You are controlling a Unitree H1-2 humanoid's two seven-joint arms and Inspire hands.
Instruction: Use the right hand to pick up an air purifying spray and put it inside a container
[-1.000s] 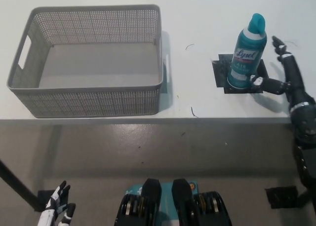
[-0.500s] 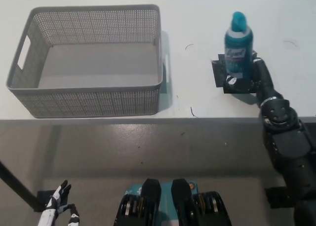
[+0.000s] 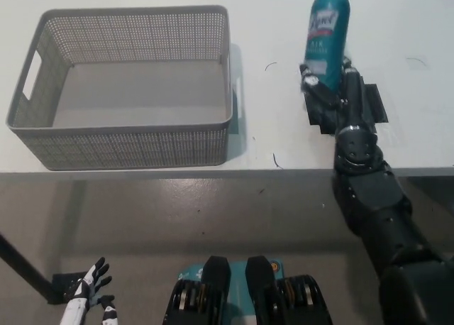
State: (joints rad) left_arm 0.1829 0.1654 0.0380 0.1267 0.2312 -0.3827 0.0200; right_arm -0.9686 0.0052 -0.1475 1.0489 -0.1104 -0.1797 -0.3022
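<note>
A teal air purifying spray can (image 3: pixel 327 34) with a white label is lifted above the white table, tilted slightly, its top cut off by the picture's upper edge. My black right hand (image 3: pixel 332 94) is shut around the can's lower part, over the black mat (image 3: pixel 372 103). The grey perforated basket (image 3: pixel 227 76) stands empty to the left of the can, well apart from it. My white left hand (image 3: pixel 86 299) hangs low at the bottom left, below the table, fingers spread and holding nothing.
The table's front edge (image 3: pixel 213 172) runs across the middle of the picture, with grey floor below it. A black bar (image 3: pixel 21 265) crosses the lower left corner near my left hand.
My right hand has closed on the spray can and lifted it off the black mat, carrying it up and slightly left. The right arm has swung in toward the middle.
</note>
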